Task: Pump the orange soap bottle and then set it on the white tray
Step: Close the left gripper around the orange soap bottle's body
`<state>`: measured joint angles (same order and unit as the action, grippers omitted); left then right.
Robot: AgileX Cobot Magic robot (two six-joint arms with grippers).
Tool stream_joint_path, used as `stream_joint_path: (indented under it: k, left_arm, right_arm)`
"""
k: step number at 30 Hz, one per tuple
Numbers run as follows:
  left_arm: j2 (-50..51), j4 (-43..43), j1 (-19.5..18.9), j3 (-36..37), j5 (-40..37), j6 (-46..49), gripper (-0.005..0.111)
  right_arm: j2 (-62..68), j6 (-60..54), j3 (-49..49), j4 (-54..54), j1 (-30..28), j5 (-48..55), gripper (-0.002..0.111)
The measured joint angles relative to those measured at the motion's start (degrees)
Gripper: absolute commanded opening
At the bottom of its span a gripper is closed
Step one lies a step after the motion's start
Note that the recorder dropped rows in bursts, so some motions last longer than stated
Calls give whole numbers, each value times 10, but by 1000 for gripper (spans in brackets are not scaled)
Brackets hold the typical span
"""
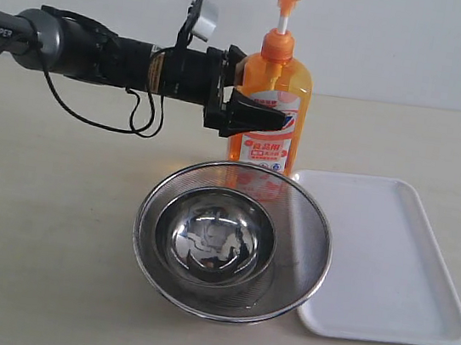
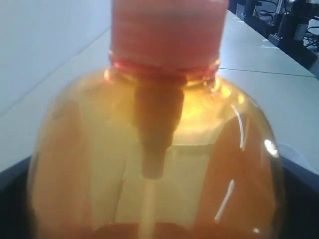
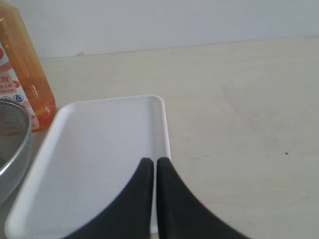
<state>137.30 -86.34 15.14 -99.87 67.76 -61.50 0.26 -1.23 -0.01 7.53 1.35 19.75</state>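
The orange soap bottle [image 1: 272, 148] stands upright on the worktop [image 1: 45, 267], long axis vertical, pump head up, behind the strainer [image 1: 312, 235] and beside the white tray [image 1: 392, 247]. My left arm reaches in level, its left pincer [image 1: 261, 108] spread wide astride the bottle's shoulder. My right pincer [image 3: 154, 167] is pressed together, empty, above the tray.

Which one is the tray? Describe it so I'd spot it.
Find the tall orange soap bottle. In front of it sits a round steel strainer; right of that in the exterior view lies the white tray, the only flat, rectangular thing.
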Motion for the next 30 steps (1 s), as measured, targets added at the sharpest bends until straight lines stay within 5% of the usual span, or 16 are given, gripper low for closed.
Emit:
stream_joint_path:
  k: [13, 15, 21, 30]
  left_arm:
    - [0, 5, 15, 0, -13, -1, 95]
    - [0, 7, 15, 0, -16, -2, 85]
    - [0, 11, 16, 0, -27, -2, 10]
    - [0, 11, 16, 0, -27, 0, 7]
  right_arm:
    - [0, 0, 0, 0, 0, 0, 0]
    - [0, 0, 0, 0, 0, 0, 0]
    - [0, 0, 0, 0, 0, 0, 0]
    - [0, 0, 0, 0, 0, 0, 0]
